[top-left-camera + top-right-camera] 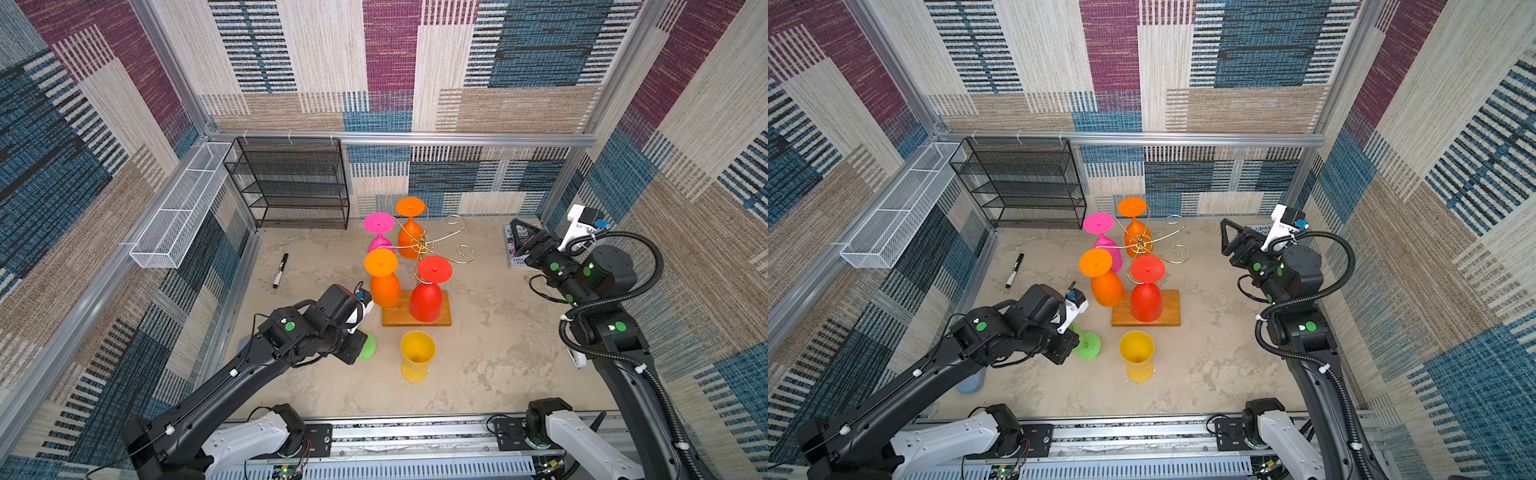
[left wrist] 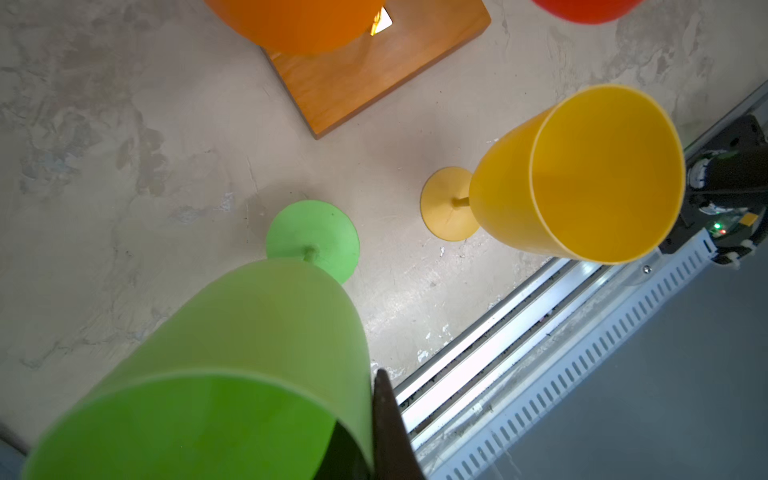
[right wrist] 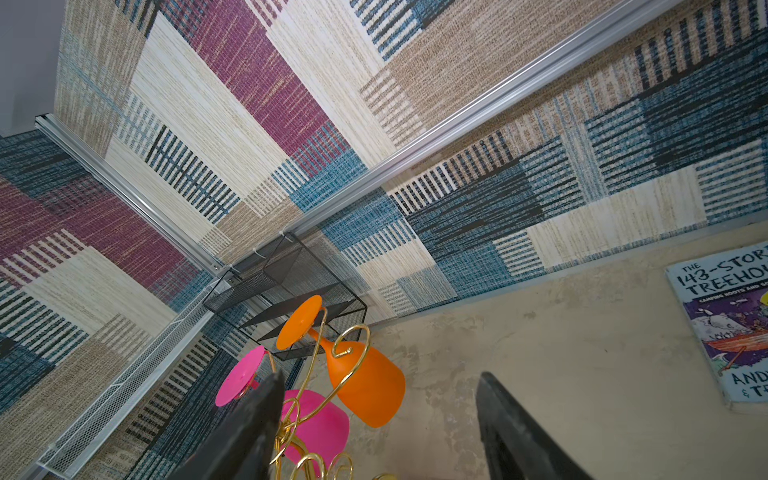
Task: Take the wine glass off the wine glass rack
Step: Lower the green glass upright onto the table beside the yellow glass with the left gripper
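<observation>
You are at the set-down stage, by the look of it: your left gripper is clamped on the rim of the green wine glass, one finger inside the bowl and one outside. The glass is upright, off the wine glass rack, to the near left of its wooden base. Its foot sits on or just above the table; you cannot tell from these views whether it touches. Your next move is probably to carry the glass nearer the front, lower it until the foot is flat, part the jaws, and lift straight up off the rim so the tall glass does not tip toward the yellow wine glass standing near on its right. Your right gripper hangs with its jaws apart and nothing between them, to the right of the rack, above a book. Four glasses hang upside down on the gold arms: a pink one, a far orange one, a near orange one and a red one; the two right-hand arms are bare. Both the green and yellow bowls are empty. The black mesh shelf unit and white mesh basket at the far left show nothing in them.
</observation>
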